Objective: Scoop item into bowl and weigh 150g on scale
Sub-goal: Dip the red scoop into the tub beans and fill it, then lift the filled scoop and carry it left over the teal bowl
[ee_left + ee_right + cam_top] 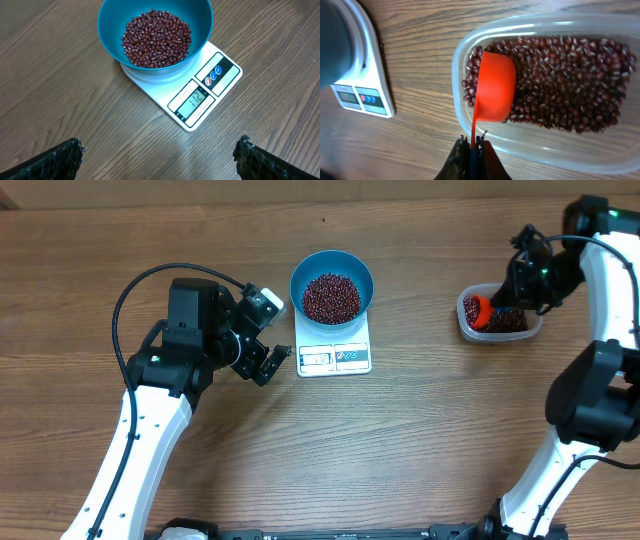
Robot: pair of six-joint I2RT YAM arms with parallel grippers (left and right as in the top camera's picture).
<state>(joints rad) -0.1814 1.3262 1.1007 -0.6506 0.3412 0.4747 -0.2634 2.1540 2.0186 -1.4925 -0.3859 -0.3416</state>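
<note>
**Red beans (156, 39) short of the goal**

Some beans sit in the blue bowl (110, 30) on the white scale (335, 358). Its screen looks like 112, so more must go in. The right gripper (472, 145) is clenched on the red scoop (495, 92), down in the clear tub (457, 75). The left gripper (159, 160) is spread wide, holding nothing. Whether the scoop has beans is hidden.

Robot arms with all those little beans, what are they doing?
They are scooping beans to weigh them. The right gripper is shut on the handle of a red scoop, which is down in the clear tub of beans. The blue bowl stands on the white scale with a heap of beans already inside. The left gripper is open and empty beside the scale.
</note>
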